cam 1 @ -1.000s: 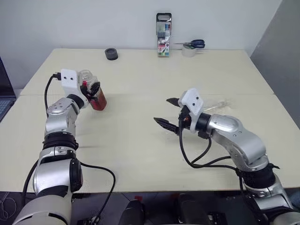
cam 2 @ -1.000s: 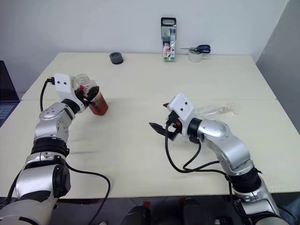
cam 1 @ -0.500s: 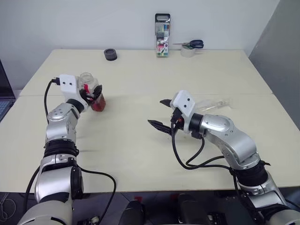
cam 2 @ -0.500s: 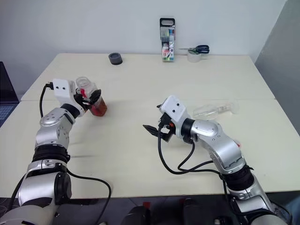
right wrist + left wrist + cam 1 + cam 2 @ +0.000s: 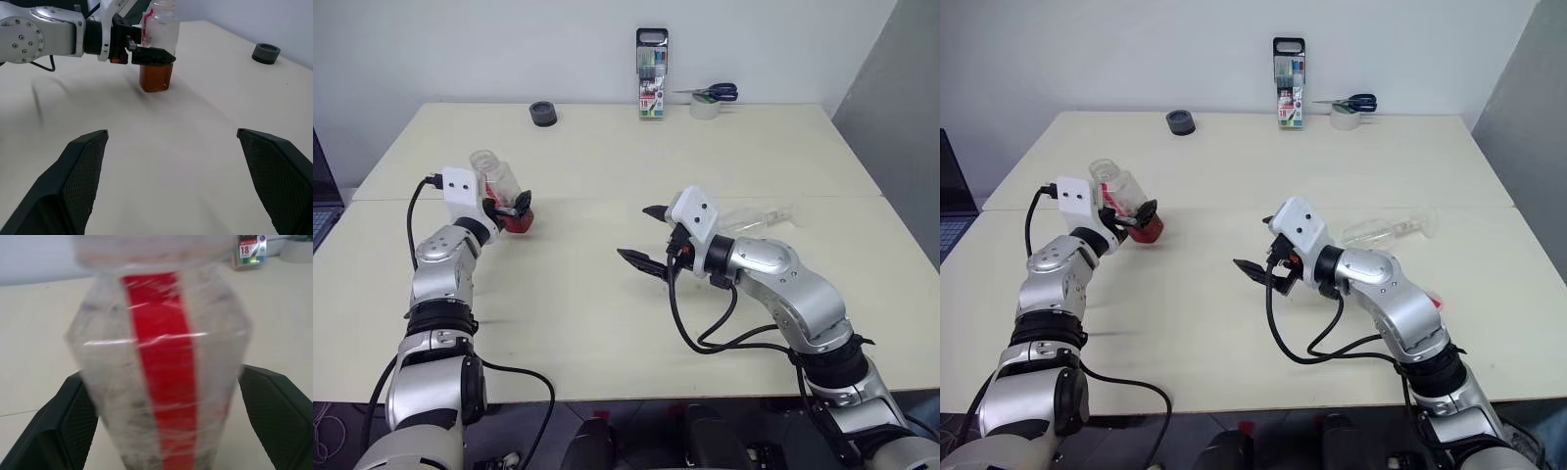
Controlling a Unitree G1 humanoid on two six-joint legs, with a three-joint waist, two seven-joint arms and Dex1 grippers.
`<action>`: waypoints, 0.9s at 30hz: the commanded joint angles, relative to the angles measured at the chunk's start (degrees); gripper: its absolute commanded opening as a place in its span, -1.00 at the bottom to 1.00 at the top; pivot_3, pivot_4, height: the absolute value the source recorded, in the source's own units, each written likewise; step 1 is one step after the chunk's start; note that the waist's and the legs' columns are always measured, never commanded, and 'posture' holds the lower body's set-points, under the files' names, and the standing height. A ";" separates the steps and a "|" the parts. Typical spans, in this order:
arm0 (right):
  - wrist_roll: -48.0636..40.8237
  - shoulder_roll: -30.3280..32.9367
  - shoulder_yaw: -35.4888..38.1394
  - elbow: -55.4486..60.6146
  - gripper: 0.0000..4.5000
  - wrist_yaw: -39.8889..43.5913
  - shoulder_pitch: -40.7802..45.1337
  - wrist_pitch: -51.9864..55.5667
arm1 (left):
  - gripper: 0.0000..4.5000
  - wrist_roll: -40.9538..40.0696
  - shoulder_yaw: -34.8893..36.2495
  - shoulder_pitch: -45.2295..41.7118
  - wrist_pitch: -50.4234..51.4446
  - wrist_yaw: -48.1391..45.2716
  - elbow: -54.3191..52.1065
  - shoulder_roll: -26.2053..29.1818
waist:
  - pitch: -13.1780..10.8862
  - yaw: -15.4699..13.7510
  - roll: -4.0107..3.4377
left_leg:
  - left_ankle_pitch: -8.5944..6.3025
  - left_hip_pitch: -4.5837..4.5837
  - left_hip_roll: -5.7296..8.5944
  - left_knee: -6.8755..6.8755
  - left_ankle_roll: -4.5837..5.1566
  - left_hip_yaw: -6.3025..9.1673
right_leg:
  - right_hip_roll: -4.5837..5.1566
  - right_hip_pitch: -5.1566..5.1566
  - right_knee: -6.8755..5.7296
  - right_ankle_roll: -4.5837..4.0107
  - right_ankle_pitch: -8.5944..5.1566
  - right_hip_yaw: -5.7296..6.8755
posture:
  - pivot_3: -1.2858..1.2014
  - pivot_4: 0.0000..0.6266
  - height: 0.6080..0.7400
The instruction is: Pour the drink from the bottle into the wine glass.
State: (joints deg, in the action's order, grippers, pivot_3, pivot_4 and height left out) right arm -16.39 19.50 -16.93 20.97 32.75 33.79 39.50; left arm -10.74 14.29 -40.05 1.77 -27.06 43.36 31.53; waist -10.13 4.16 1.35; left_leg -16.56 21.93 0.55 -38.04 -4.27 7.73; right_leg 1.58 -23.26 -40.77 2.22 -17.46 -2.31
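At the left of the worktop (image 5: 607, 323) the left tool (image 5: 512, 201) has just released the bottle (image 5: 501, 189), standing with drink (image 5: 155, 78) inside, while the right tool (image 5: 644, 239) waits open, centre, empty.

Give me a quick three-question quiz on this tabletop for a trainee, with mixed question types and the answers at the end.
1. True or false: the wine glass stands upright on the table.
2. How does the left gripper stand to the bottle?
A. Clear of it, off to one side
B. Open, with a finger on either side of it
C. Under it, lifting it off the table
3. What lies on the tape roll at the table's far edge?

Key: 1 false, it lies on its side near the right arm. 2 B. 3 the scissors.
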 commanded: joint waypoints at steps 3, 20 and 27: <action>1.59 0.23 -0.12 0.75 1.00 0.00 -0.92 -2.30 | 0.99 0.66 0.14 1.83 -3.83 0.67 -2.03 -0.02 | 0.00 -0.03 0.01 | -0.02 0.01 0.00 0.00 0.04 0.00 | 0.01 0.00 0.00 0.00 0.00 0.00 | 0.03 -0.52 1.00; 7.91 3.84 2.06 6.41 1.00 -2.65 -14.25 -7.51 | 0.99 0.18 -0.05 19.41 -3.26 0.46 -21.23 -0.67 | 0.01 -0.75 0.01 | -0.05 -0.01 -0.09 0.05 0.09 0.01 | 0.10 -0.01 0.02 0.00 0.00 -0.07 | 0.03 -0.52 1.00; 8.22 3.79 12.86 12.91 1.00 -8.21 -24.99 -11.61 | 0.99 -3.02 -3.84 26.30 1.70 -9.24 -34.85 0.38 | 0.01 -1.50 0.01 | -0.06 -0.01 -0.09 0.04 0.10 -0.05 | 0.08 0.07 0.09 0.00 0.00 -0.04 | 0.03 -0.52 1.00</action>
State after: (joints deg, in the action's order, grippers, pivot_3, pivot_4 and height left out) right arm -8.00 23.40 -7.40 30.55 26.01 9.22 30.20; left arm -12.49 11.57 -13.78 2.59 -33.73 12.79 31.13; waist -10.13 2.66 1.35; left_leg -16.62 21.92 0.47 -38.00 -4.16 7.66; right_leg 1.66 -23.17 -40.65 2.22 -17.46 -2.36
